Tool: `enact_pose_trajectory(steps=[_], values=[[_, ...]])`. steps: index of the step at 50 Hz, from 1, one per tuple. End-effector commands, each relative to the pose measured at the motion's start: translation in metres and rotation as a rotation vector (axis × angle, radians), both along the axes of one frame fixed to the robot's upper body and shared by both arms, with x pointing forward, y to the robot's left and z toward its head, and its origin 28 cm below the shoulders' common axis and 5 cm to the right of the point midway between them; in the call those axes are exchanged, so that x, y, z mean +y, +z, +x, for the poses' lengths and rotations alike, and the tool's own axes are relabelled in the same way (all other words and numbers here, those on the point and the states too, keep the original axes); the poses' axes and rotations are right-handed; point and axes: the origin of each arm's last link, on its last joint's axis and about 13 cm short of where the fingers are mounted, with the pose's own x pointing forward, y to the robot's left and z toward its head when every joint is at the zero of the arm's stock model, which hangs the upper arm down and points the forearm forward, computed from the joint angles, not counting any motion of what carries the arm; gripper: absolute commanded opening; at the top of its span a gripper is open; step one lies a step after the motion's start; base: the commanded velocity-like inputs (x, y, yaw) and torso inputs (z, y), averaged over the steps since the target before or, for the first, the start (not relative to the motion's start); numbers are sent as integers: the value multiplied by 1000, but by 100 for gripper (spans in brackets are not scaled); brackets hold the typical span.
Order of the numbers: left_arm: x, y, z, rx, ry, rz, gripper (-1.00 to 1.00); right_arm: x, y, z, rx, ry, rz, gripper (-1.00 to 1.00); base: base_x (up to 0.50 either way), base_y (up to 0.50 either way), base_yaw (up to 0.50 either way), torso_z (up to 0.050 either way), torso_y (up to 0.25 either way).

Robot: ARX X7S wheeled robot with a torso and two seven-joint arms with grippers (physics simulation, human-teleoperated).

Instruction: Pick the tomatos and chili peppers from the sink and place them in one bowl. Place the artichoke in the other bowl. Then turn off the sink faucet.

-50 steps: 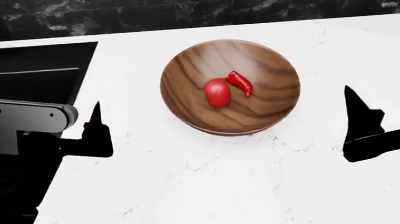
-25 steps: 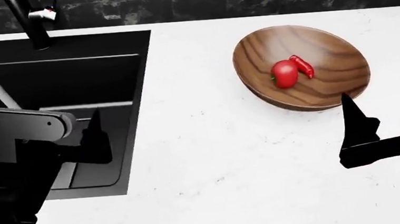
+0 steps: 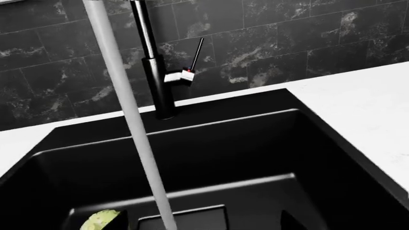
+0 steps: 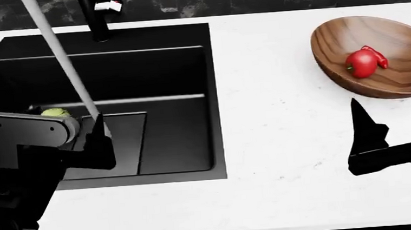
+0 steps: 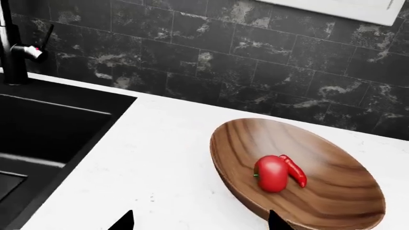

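Water runs from the black sink faucet [image 4: 96, 17] [image 3: 156, 72] into the black sink [image 4: 178, 133] [image 3: 255, 153]. The pale green artichoke [image 4: 55, 112] [image 3: 102, 221] lies on the sink floor beside the stream. My left gripper [image 4: 67, 124] [image 3: 203, 225] hangs open and empty over the sink's front left, near the artichoke. One tomato [image 4: 362, 63] [image 5: 271, 173] and one chili pepper [image 4: 376, 55] [image 5: 295, 171] lie touching in the brown wooden bowl [image 4: 398, 82] [image 5: 332, 201]. My right gripper [image 4: 391, 95] [image 5: 200, 220] stands open and empty over the counter just in front of that bowl. The white bowl is out of view.
White marble counter [image 4: 280, 142] spreads between sink and wooden bowl. A dark marbled tile wall [image 5: 255, 48] runs behind both. The slanting water stream [image 4: 64, 65] [image 3: 128, 120] crosses the left half of the sink. The faucet lever [image 3: 197, 52] points up.
The head view has swung left: the wooden bowl slid to the right edge, and the sink, running water and artichoke came into view. Both grippers stay open.
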Motion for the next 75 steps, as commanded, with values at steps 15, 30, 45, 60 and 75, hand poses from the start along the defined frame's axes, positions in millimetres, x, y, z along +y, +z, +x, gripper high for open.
enact_pose_trajectory(steps=[15,30,45,60,75], values=[[-2,-2,2,-6,-16,-16,100,2,-4,6,-8,4,-11,100,0,500,0,0,0],[-3,-1,2,-7,-22,-14,100,2,-5,7,-7,-8,-18,100,0,500,0,0,0],[-6,-4,3,-3,-25,-12,100,2,-10,9,25,-15,-50,100,72,210,0,0,0],[-6,-4,3,-6,-25,-9,100,2,-13,10,33,-6,-70,100,233,99,0,0,0],[-6,-5,3,-2,-29,-9,100,2,-15,10,35,-8,-59,100,325,81,0,0,0]])
